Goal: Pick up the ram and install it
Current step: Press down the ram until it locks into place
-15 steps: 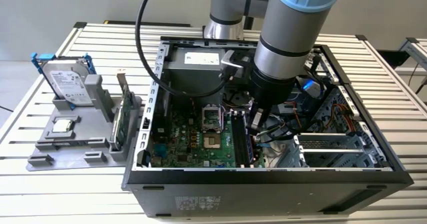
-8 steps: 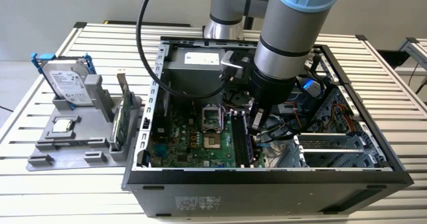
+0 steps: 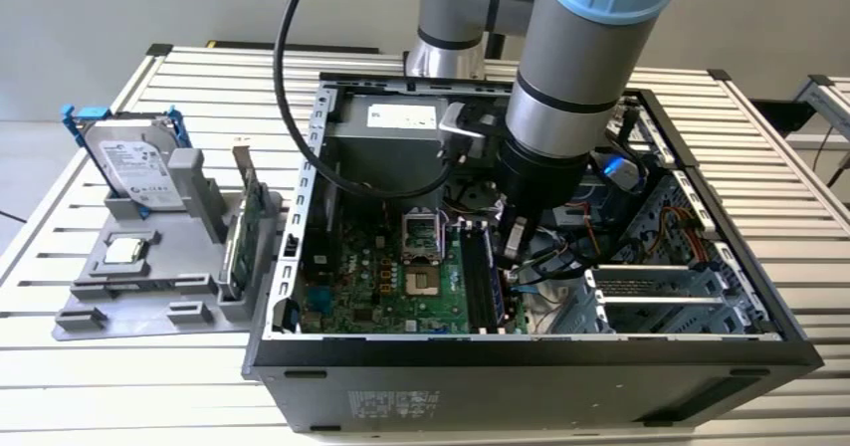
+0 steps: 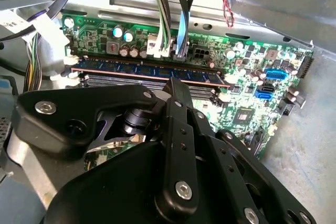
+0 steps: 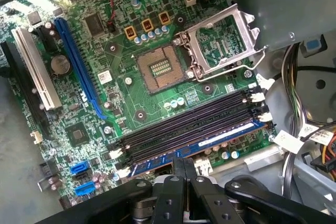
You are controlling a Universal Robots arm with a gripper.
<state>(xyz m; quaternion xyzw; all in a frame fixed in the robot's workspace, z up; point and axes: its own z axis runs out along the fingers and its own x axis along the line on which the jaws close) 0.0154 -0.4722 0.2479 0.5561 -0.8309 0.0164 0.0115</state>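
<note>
The ram sits edge-down in the memory slot nearest the motherboard's edge, a long thin stick with a row of flat dark chips along its face. Its long axis runs parallel to the black empty slots beside it; in the first wrist view it shows as a blue strip next to them. In the exterior view its length runs from the far side of the case toward the near side. White latches stand at the slot ends.

The hand, of matte black links with bright screw heads, is directly above the ram's middle. Its fingers are drawn together to a narrow tip, holding nothing between them; whether the tip touches the ram's top edge cannot be told.

Around it lies the green motherboard, studded with small round capacitors, with a square CPU socket and its metal frame hinged open. The open computer case is grey sheet metal with a black front.

The case rests on a surface of pale ribbed aluminium slats. On the exterior view's left, a grey holder carries a silver hard drive in a blue frame and an upright green card. A pale wall stands behind.
</note>
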